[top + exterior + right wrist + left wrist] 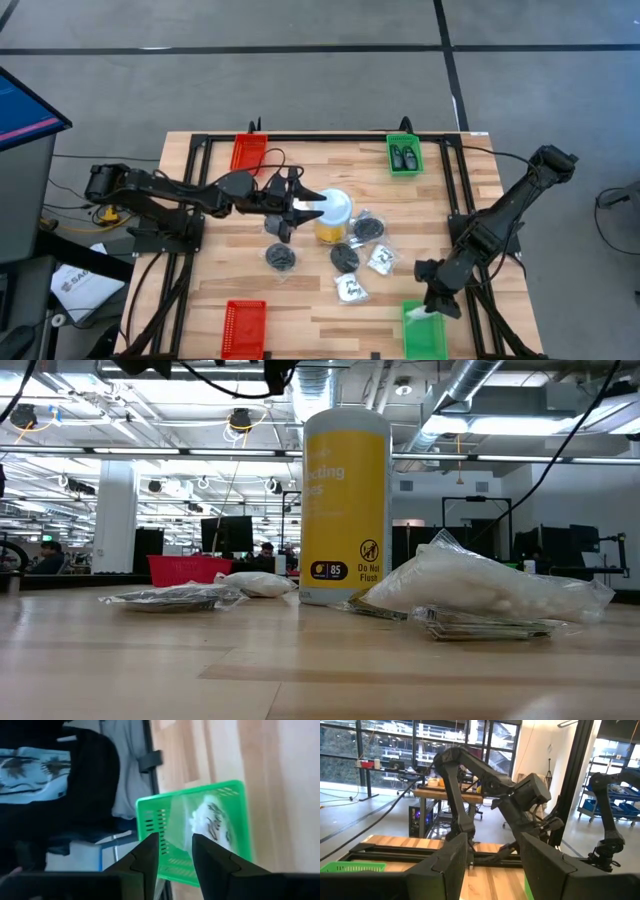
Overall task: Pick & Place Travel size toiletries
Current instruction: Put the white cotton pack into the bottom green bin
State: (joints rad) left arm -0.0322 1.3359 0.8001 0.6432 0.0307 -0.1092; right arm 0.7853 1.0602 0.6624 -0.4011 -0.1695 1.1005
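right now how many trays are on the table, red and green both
4. A red tray at the far left, a green tray at the far right, a red tray at the near left, and a green tray under the right gripper.

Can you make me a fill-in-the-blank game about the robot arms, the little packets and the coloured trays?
1. The right gripper hovers over a plastic tray coloured ____.
2. A clear packet with white contents lies ____ that tray.
3. The tall jar with a pale lid beside the left gripper is coloured ____.
4. The far green tray holds two small dark ____.

Missing words: green; inside; yellow; bottles
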